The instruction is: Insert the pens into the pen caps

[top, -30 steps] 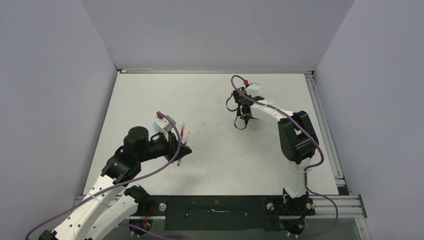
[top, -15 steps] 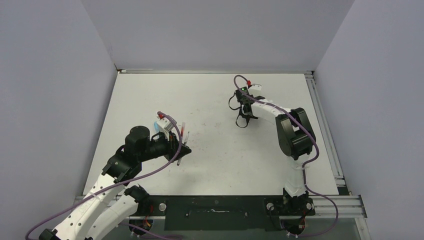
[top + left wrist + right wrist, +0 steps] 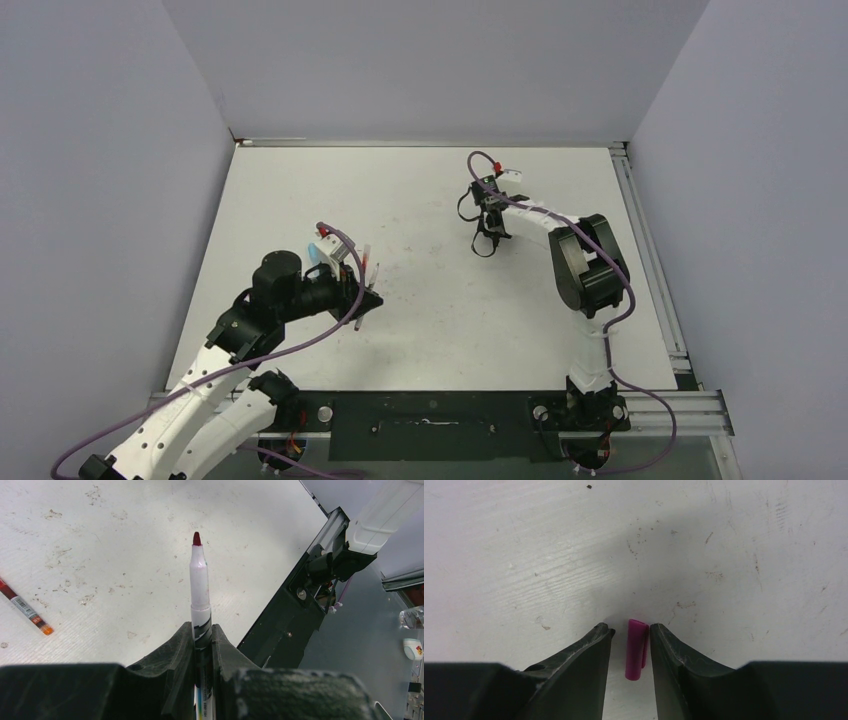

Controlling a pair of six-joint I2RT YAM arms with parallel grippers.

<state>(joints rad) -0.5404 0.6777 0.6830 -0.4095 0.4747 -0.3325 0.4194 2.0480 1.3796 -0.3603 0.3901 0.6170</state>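
Here, the left gripper is clamped tight on a slim white plastic marker pen with a dark red felt tip. The barrel runs straight out between the black fingers, and the tip points away from the gripper with the scuffed white table behind it. Off to the left of that gripper, well apart from it, a thin red stick pen with a barcode label and an orange end lies flat on the table.

The right gripper points down at the table with its jaws narrowly parted. It straddles a short magenta plastic pen cap that lies flat between the fingertips. A sliver of table shows between the cap and the finger on the left of the wrist view. The other finger sits just beside the cap; whether it touches cannot be told. In the overhead view the two grippers are well apart.
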